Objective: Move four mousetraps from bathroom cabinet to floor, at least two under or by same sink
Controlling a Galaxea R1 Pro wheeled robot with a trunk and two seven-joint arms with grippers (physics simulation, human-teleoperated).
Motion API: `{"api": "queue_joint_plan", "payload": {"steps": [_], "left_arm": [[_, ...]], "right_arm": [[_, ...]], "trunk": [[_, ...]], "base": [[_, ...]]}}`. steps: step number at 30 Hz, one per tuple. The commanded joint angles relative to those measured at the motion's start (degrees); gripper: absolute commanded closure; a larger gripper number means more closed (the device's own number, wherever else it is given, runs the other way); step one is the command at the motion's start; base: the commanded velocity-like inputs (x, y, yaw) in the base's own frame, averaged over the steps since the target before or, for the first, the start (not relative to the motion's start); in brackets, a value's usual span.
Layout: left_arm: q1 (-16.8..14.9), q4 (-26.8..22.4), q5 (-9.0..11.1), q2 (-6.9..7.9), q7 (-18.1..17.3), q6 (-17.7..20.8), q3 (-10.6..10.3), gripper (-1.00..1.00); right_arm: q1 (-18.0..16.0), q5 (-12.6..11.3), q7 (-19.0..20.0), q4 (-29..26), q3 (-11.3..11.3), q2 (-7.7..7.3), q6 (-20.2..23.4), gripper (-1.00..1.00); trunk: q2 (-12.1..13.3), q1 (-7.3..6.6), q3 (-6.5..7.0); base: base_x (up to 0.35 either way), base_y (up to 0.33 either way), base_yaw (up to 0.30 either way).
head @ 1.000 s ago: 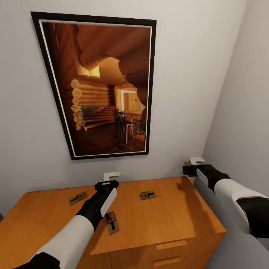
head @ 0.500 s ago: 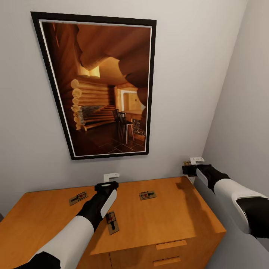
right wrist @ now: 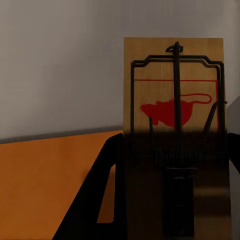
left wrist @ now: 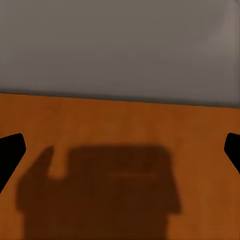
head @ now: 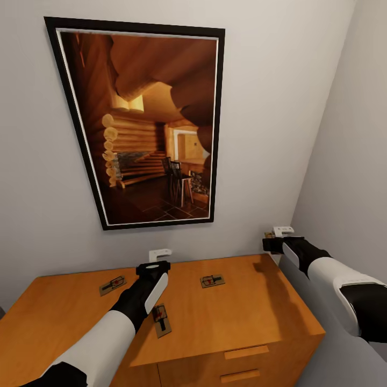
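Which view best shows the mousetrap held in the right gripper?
The right wrist view: the tan board mousetrap with black wire and red mark is close and upright. In the head view, just a sliver of it shows beside the right gripper.

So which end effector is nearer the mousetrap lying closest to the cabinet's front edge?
Left. The left end effector hovers just behind that mousetrap; the right end effector is off the cabinet's right end.

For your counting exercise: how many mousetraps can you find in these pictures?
4. Three lie on the cabinet top: one left, one front-centre beside the left arm, one right-centre. The fourth is held in the right tool.
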Motion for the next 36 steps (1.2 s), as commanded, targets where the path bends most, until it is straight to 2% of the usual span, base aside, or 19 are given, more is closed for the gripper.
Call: {"api": "queue_joint_plan", "payload": {"steps": [1, 24, 27, 30, 31, 36], "left_arm": [[-0.1, -0.1, 0.3, 0.0, 0.4, 0.2, -0.1, -1.0], [-0.1, -0.2, 0.3, 0.0, 1.1, 0.2, -0.5, -1.0], [-0.1, -0.2, 0.3, 0.0, 0.9, 0.6, -1.9, -1.0], [-0.1, -0.2, 0.3, 0.0, 0.7, 1.3, -4.4, -1.0], [-0.1, -0.3, 0.3, 0.0, 0.6, 2.0, -5.9, -1.0], [-0.1, -0.6, 0.4, 0.0, 0.4, 5.9, -9.2, -1.0]], "right_arm": [[0.0, -0.7, 0.1, -0.1, 0.5, -0.05, 0.3, 1.0], [0.0, -0.7, -0.1, -0.1, 0.5, -0.05, 0.4, 1.0], [0.0, -0.7, -0.1, -0.1, 0.5, -0.05, 0.4, 1.0], [0.0, -0.7, -0.1, -0.1, 0.5, -0.05, 0.4, 1.0], [0.0, -0.7, -0.1, -0.1, 0.5, -0.05, 0.4, 1.0], [0.0, -0.7, -0.1, -0.1, 0.5, -0.05, 0.4, 1.0]], "trunk": [[-0.1, 0.04, -0.14], [-0.1, 0.04, -0.14], [-0.1, 0.04, -0.14], [-0.1, 0.04, -0.14], [-0.1, 0.04, -0.14], [-0.1, 0.04, -0.14]], "base": [[0.0, 0.0, 0.0], [0.0, 0.0, 0.0], [0.0, 0.0, 0.0], [0.0, 0.0, 0.0], [0.0, 0.0, 0.0], [0.0, 0.0, 0.0]]}}
